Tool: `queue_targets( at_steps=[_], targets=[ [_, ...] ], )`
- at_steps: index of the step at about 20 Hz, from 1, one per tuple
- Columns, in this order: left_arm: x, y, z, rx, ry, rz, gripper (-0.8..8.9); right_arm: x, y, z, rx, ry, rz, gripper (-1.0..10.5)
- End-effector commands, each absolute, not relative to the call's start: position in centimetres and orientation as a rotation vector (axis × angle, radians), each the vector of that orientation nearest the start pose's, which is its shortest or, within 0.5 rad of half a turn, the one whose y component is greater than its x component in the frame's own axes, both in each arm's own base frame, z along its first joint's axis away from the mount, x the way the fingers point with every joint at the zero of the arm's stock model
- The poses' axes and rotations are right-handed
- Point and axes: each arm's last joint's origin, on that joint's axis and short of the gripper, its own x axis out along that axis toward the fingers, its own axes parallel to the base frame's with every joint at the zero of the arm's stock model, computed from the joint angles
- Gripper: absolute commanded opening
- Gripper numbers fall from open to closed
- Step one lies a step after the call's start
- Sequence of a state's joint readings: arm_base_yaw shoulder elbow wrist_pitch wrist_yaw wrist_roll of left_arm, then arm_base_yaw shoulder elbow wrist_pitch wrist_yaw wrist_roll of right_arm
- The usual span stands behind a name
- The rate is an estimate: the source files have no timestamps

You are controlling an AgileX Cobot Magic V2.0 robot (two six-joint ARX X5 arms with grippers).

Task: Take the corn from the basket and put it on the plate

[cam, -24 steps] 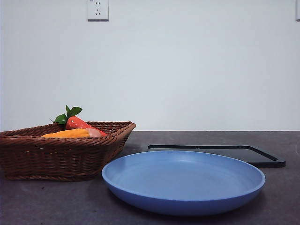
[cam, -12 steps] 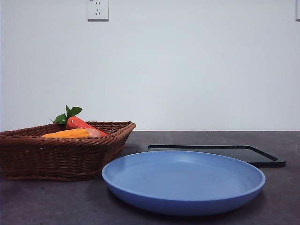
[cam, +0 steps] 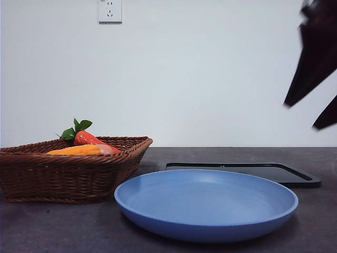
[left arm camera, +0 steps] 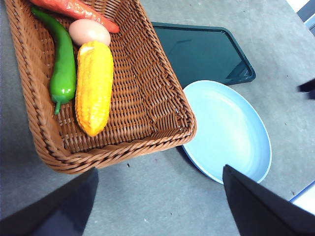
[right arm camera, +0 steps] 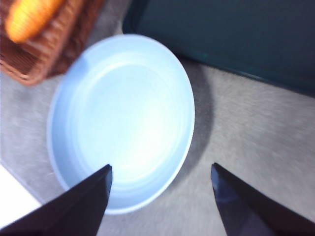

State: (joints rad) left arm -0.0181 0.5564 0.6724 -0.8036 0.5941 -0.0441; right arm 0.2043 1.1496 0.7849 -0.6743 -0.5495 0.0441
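The corn (cam: 79, 150) (left arm camera: 94, 86) lies in the brown wicker basket (cam: 68, 174) (left arm camera: 147, 73) at the left of the table, only its orange-yellow top showing over the rim in the front view. The blue plate (cam: 205, 211) (left arm camera: 231, 132) (right arm camera: 123, 123) sits bare just right of the basket. My right gripper (cam: 301, 117) (right arm camera: 161, 165) hangs open high at the right, above the plate's near side, with the corn (right arm camera: 29, 17) and basket (right arm camera: 64, 44) blurred at a corner of its view. My left gripper (left arm camera: 158, 169) is open above the table beside the basket, holding nothing.
A carrot (cam: 89, 138) (left arm camera: 74, 7), a green pepper (left arm camera: 64, 64) and a pinkish egg (left arm camera: 88, 32) share the basket with the corn. A flat black tray (cam: 295, 176) (left arm camera: 202, 49) (right arm camera: 236, 34) lies behind the plate.
A dark arm has come into the front view at the top right, where none showed before. The basket, corn and plate have not moved.
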Motion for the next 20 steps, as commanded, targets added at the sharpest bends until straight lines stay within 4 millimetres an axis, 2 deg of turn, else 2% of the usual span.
queue_targets(
  at_steps=[1, 7, 10, 14, 16, 20],
  targets=[
    [10.4, -1.8, 28.0, -0.235, 0.657, -0.581, 4.13, 21.9, 6.7, 22.0, 0.218, 1.104, 0.675, 3.2],
    [10.4, -1.8, 28.0, -0.234, 0.656, -0.581, 4.13, 24.3, 8.3, 18.1, 0.223, 1.204, 0.681, 3.0],
    [10.4, -1.8, 28.0, -0.234, 0.656, -0.581, 4.13, 24.9, 8.9, 16.9, 0.217, 1.227, 0.693, 2.3],
    [10.4, -1.8, 28.0, -0.234, 0.656, -0.581, 4.13, 25.2, 9.5, 15.8, 0.209, 1.25, 0.703, 1.7],
    [10.4, -1.8, 28.0, -0.235, 0.656, -0.581, 4.13, 25.3, 9.6, 15.5, 0.209, 1.262, 0.699, 1.1],
    [10.4, -1.8, 28.0, -0.234, 0.656, -0.581, 4.12, 25.4, 9.3, 15.1, 0.171, 1.277, 0.595, 0.0]
  ],
)
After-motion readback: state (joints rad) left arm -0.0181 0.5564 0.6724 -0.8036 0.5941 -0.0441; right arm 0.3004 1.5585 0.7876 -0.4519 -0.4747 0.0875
